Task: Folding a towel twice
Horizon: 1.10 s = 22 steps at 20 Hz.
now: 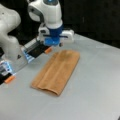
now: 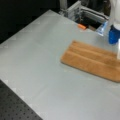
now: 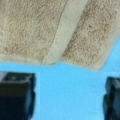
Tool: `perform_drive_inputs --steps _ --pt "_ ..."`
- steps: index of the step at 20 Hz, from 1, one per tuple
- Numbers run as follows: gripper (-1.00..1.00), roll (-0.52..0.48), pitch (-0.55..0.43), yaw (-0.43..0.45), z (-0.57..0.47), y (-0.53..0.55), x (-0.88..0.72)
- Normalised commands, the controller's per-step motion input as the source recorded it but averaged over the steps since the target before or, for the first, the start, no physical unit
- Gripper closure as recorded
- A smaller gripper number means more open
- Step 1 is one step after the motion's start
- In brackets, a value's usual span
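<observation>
Closest, the wrist view shows the gripper (image 3: pixel 68 97) only slightly open with nothing between its fingers (image 3: pixel 16 96), just short of the towel (image 3: pixel 37 30) edge (only here is the plain woven band visible). Farther off, in both front views, the towel (image 1: pixel 57 71) (image 2: pixel 92 60) lies folded into a long strip on the table (image 1: pixel 95 95) (image 2: pixel 37 57).

Fuzzy terry towel (image 1: pixel 57 72), smooth matt table (image 1: pixel 95 82)
</observation>
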Motion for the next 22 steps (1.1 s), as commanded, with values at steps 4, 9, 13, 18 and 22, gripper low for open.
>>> perform_drive_inputs --steps 4,9,13,18,22 --pt "-1.0 0.136 -0.069 -0.066 -0.08 -0.02 -0.18" --pt "-1.0 0.145 -0.048 -0.054 -0.04 -0.01 -0.2" --pt "-1.0 0.192 -0.021 -0.002 0.08 -0.01 -0.19" --pt "-1.0 0.118 -0.046 0.034 0.22 0.07 0.04" --pt "-1.0 0.067 0.022 0.033 0.18 0.15 0.31"
